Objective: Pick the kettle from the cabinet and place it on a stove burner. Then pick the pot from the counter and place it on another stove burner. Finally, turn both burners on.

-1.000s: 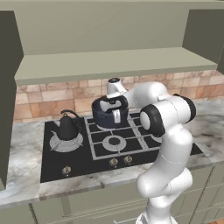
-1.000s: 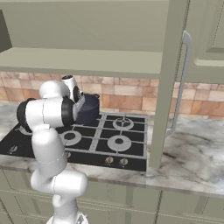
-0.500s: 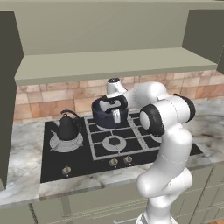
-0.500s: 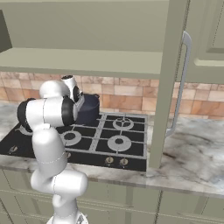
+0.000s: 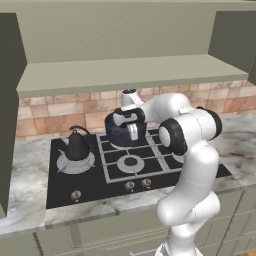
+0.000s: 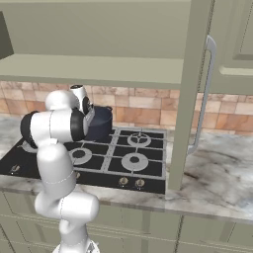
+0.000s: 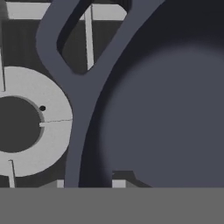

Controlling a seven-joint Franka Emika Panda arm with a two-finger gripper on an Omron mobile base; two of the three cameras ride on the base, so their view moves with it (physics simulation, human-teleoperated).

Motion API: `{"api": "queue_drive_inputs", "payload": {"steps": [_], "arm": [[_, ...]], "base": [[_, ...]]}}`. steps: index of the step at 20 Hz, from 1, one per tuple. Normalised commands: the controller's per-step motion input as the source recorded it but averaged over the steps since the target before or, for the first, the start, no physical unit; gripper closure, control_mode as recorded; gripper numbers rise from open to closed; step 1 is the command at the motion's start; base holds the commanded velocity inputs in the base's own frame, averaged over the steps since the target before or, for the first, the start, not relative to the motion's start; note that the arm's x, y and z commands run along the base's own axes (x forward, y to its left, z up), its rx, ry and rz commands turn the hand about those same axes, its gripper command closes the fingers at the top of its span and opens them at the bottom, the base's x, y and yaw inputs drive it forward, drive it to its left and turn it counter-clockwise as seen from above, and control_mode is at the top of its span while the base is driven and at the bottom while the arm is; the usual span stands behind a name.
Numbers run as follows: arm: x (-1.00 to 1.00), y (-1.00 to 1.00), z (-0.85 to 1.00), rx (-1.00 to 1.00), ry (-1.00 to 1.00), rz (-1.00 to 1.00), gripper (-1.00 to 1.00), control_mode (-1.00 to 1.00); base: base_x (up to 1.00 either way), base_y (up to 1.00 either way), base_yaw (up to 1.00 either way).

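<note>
Closed tight on the rim of the pot (image 5: pixel 125 134), the gripper (image 5: pixel 132 131), with the navy vessel sitting over a rear burner of the black stove (image 5: pixel 115 185), just in front of the brick backsplash (image 5: pixel 55 112). Seen from the left base view: the kettle (image 5: pixel 77 145) standing upright on the stove burner (image 5: pixel 75 162) at the front left of the hob, well apart from the pot, with three knobs (image 5: pixel 131 185) along the hob's front edge and the marbled counter (image 5: pixel 22 215) running either side. From the right base view, different things: the pot (image 6: pixel 99 123) half hidden behind the arm's white elbow, two free burners (image 6: pixel 134 161) to its right, and the open olive door of the cabinet (image 6: pixel 190 94) edge-on in the foreground with its long grey bar handle (image 6: pixel 205 94), standing over the counter (image 6: pixel 217 183) right of the hob. From the hand view, close up: the pot's dark hollow interior (image 7: pixel 166 113), its rim and looped side handle (image 7: pixel 72 39) curving past, and beside it a pale ring burner (image 7: pixel 26 122) beneath, with the fingertips (image 7: pixel 119 183) pressed at the pot's wall at the lower edge. Cannot tell from any view whether the pot's base rests on the grate or hangs just above it.
</note>
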Motion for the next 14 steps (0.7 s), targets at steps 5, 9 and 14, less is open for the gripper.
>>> {"api": "queue_drive_inputs", "payload": {"steps": [5,9,14], "arm": [[0.04,0.19,-0.26,0.00,0.01,0.04,-1.00,-1.00],[0.00,0.15,-0.25,0.00,0.00,0.03,-1.00,-1.00],[-0.04,0.09,-0.19,0.00,0.00,0.01,-1.00,-1.00]], "base": [[0.00,0.00,0.00],[0.00,0.00,0.00],[0.00,0.00,0.00]]}}
